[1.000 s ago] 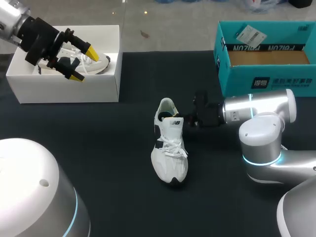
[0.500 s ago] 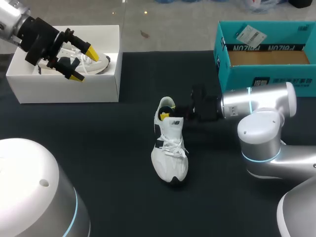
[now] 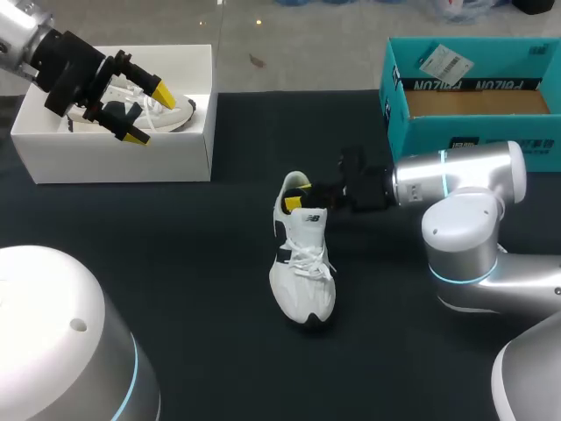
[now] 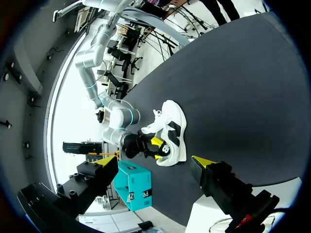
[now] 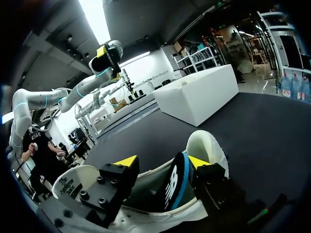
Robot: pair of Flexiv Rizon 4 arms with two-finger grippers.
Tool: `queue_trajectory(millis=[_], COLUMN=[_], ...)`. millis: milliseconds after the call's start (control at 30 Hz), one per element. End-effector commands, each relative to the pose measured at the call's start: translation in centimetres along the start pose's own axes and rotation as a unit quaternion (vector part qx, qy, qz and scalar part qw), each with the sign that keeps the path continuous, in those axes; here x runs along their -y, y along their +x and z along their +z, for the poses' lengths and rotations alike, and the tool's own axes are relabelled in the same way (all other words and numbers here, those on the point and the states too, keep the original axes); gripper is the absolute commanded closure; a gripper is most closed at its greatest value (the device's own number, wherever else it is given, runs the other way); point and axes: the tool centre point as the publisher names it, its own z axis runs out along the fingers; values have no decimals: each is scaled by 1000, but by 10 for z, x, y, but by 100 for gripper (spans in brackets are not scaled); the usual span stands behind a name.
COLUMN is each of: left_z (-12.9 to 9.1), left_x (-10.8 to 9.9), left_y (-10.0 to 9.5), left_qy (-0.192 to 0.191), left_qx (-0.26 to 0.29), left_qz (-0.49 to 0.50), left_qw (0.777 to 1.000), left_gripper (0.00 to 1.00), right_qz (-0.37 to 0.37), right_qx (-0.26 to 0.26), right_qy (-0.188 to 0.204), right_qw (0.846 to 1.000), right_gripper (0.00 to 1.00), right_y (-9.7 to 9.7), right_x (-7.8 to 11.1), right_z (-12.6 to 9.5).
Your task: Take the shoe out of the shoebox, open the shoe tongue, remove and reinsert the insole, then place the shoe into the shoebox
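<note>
1. The white shoe (image 3: 302, 263) lies flat on the black worktop (image 3: 175, 263). It is out in the middle, well apart from both boxes. Its heel points away from the robot.
2. The right end effector (image 3: 295, 194) is at the shoe's opening, near the heel. Its two yellow tips stand apart, so it is open. A dark piece with a logo (image 5: 172, 187) stands up between the tips. One tip is right beside it, but I do not see it pinched from both sides. I cannot tell if it is the insole or the shoe's inside wall.
3. The left end effector (image 3: 147, 114) hangs over the white shoebox (image 3: 123, 158), spread wide and holding nothing. Another white shoe (image 3: 171, 112) sits in that box. A teal shoebox (image 3: 465, 132) stands at the far right.
4. I think the job now is getting the insole out.
5. What could go wrong:
   - Nothing holds the shoe down. A pull could drag it or tip it over.
   - A tip could catch on the shoe's wall, not the insole.
   - The insole could bend or slip free if it is only pinched at the edge.
</note>
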Motion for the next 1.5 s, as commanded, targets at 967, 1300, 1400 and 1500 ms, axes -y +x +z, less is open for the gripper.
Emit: queue_trajectory(millis=[967,1300,1400,1500], left_z=[0,0,0,0], left_x=[0,0,0,0], left_y=[0,0,0,0], left_qy=[0,0,0,0], left_qx=[-2,-2,-2,-2], left_qz=[0,0,0,0], left_qw=[1000,1000,1000,1000], left_gripper=[0,0,0,0], right_qz=[8,-17,-21,-24], right_qx=[-9,0,0,1], right_qy=[20,23,24,24], right_qw=[1000,1000,999,999], right_gripper=[16,0,0,0], right_y=[13,20,22,22], right_x=[18,-4,-8,-10], right_z=[6,-4,-4,-4])
